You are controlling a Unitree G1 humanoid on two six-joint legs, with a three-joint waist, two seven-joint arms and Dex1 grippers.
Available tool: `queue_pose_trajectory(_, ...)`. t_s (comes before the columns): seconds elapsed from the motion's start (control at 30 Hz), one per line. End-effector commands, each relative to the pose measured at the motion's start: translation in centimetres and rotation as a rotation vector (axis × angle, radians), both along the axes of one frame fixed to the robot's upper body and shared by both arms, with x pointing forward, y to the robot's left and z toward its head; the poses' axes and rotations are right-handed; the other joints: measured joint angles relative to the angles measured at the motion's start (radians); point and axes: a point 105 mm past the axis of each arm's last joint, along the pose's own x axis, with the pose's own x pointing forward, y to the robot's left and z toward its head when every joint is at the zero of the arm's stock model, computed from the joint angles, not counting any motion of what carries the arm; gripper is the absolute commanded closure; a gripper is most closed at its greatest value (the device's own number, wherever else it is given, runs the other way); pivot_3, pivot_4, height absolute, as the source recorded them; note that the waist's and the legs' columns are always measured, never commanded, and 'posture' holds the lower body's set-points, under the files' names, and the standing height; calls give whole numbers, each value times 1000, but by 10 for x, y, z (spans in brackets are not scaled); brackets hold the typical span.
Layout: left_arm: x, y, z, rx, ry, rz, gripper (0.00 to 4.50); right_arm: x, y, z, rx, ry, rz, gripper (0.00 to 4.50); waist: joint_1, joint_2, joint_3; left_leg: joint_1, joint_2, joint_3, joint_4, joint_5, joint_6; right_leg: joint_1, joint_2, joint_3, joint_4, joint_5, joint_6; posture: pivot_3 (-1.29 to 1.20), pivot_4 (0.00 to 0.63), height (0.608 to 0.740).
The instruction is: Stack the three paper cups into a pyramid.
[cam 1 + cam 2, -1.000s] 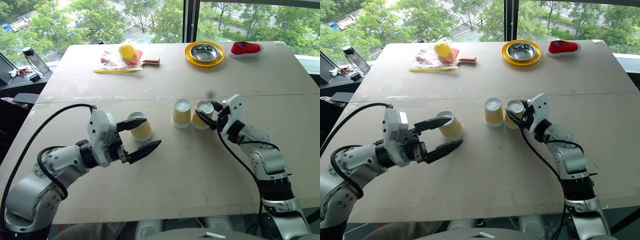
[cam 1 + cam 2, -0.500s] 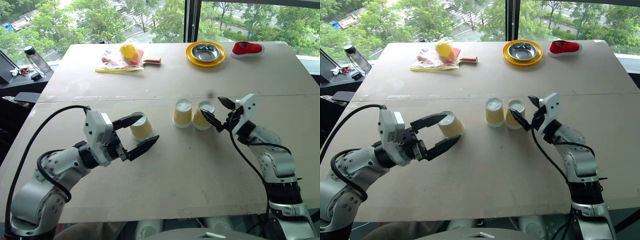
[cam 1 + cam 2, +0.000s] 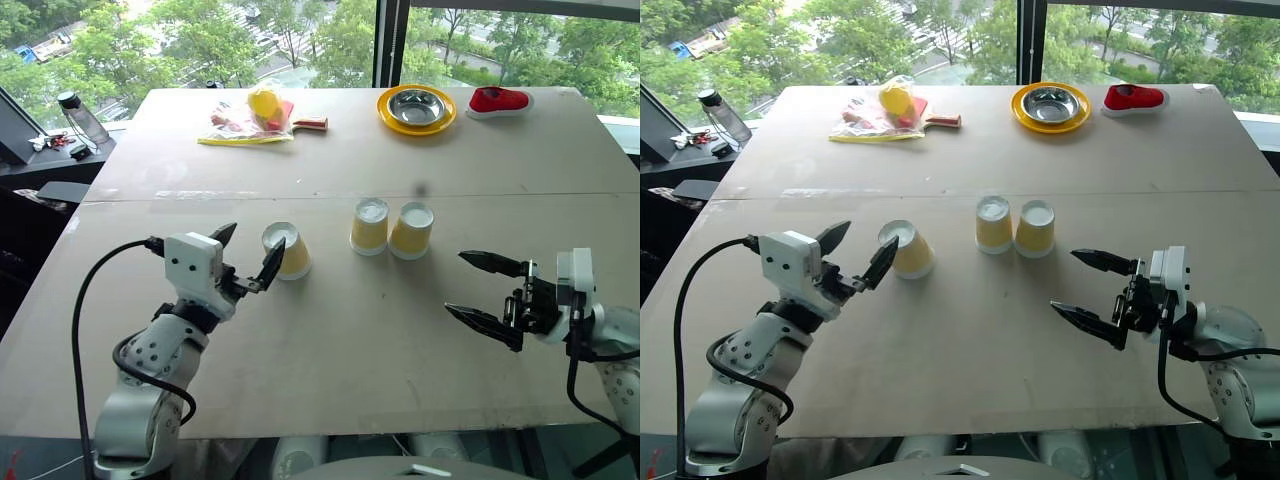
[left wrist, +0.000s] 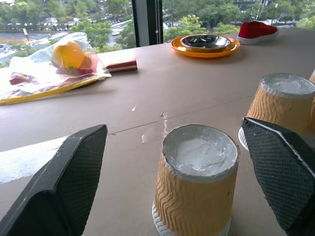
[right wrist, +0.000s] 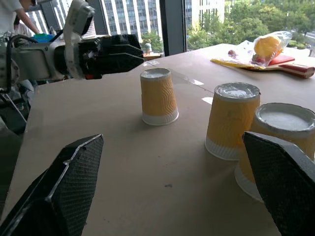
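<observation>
Spanning nearly the whole scene, a broad tan table (image 3: 330, 340) carries every item under inspection. Beyond its far edge stand windows with trees outside.

Left gripper (image 3: 246, 259) — fingers spread wide, empty. It sits level at the near-left of the table, and its fingers point toward the single cup (image 3: 286, 250) without touching it; the left wrist view shows the cup still ahead of the fingertips.

Right gripper (image 3: 483, 291) — also spread wide and empty, low over the near-right of the table, pointing toward the table's middle, well apart from the cups.

The three paper cups all stand upside down on the table, white bases upward. The single cup is left of centre. The middle cup (image 3: 369, 225) and the right cup (image 3: 411, 230) stand side by side at the centre, touching or very nearly so; the single cup stands apart from this pair. None is stacked on another.

Far side of the table: a yellow plate (image 3: 417, 119) holding a steel bowl (image 3: 417, 105), a red object (image 3: 500, 99) just to its right, and to the left a clear plastic bag (image 3: 240, 125) with a yellow item (image 3: 264, 102) in it, lying over a red paddle with a wooden handle (image 3: 308, 123).

Off the table's left edge, a bottle (image 3: 79, 117) stands on a dark surface.
</observation>
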Motion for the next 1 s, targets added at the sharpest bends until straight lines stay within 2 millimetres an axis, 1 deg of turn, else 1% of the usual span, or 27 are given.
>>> queue_pose_trajectory(0.03,7,-9,-2,27,-33,-44,0,-8,1,13,27,-84,-8,38,2,0,0,0,0,0,0,0,0,0,0,0,0,0,0,0,150,740)
queue_pose_trajectory(0.27,24,-12,-9,64,-44,-75,0,-10,2,16,39,-109,-23,38,3,0,0,0,-1,-2,2,0,0,1,0,-2,0,0,0,0,150,740)
queue_pose_trajectory(0.47,30,-20,-14,83,-43,-144,0,-9,6,20,42,-125,-34,38,3,0,0,0,0,-2,2,0,0,1,0,-2,0,0,0,0,150,740)
queue_pose_trajectory(0.63,34,-21,-17,99,-48,-147,0,-11,8,23,65,-123,-30,38,3,0,0,0,0,-2,2,0,0,2,0,-3,0,0,0,0,150,740)
queue_pose_trajectory(0.8,36,-23,-13,104,-75,-125,0,-13,10,25,76,-120,-16,38,3,0,0,0,0,-2,2,0,0,2,0,-3,0,0,0,0,150,740)
queue_pose_trajectory(0.83,37,-23,-13,105,-76,-126,403,-13,10,25,76,-119,-14,0,3,0,0,0,0,-2,2,0,0,2,0,-3,0,0,0,0,150,740)
queue_pose_trajectory(0.87,37,-23,-13,105,-76,-125,510,-14,10,25,77,-118,-13,0,3,0,0,0,0,-2,2,0,0,2,0,-3,0,0,0,0,150,740)
queue_pose_trajectory(0.9,38,-23,-13,103,-78,-123,792,-14,10,25,77,-117,-11,0,3,0,0,0,0,-2,2,0,0,2,0,-3,0,0,0,0,150,740)
queue_pose_trajectory(0.97,39,-21,-13,95,-77,-115,1779,-14,9,25,77,-116,-6,0,3,0,0,0,0,-2,2,0,0,2,0,-3,0,0,0,0,150,740)
queue_pose_trajectory(1.0,39,-22,-13,97,-74,-119,2073,-14,9,25,77,-115,-4,0,3,0,0,0,0,-2,2,0,0,2,0,-3,0,0,0,0,150,740)
